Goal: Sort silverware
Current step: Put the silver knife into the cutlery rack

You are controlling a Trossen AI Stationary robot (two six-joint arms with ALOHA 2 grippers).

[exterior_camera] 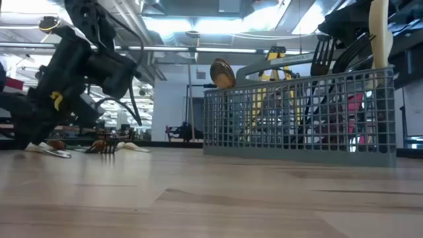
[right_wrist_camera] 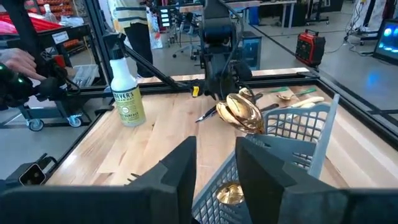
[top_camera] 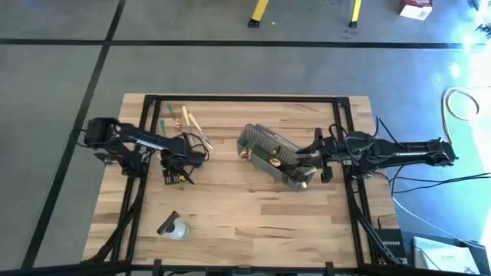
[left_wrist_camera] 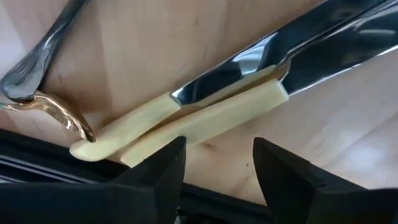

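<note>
Two knives with pale tan handles [left_wrist_camera: 205,118] and shiny blades lie flat side by side on the wooden table, just ahead of my left gripper [left_wrist_camera: 217,177], which is open and low over them. A gold utensil [left_wrist_camera: 59,112] lies beside them. More silverware [top_camera: 188,121], tan and green, lies farther back. The grey mesh basket [top_camera: 276,157] stands mid-table with a gold spoon [right_wrist_camera: 242,112], a tan handle [exterior_camera: 379,33] and a black utensil [exterior_camera: 324,53] standing in it. My right gripper [right_wrist_camera: 216,168] is open at the basket's right end. My right gripper's fingers [right_wrist_camera: 180,168] stand on either side of the basket's end wall [right_wrist_camera: 217,186], coming level from the table's right. I cannot tell whether they touch it.
A clear spray bottle [top_camera: 173,228] stands near the table's front left. Black frame rails [top_camera: 245,98] run along the table's far edge and down both sides. Bare wood stretches between the basket and the front edge.
</note>
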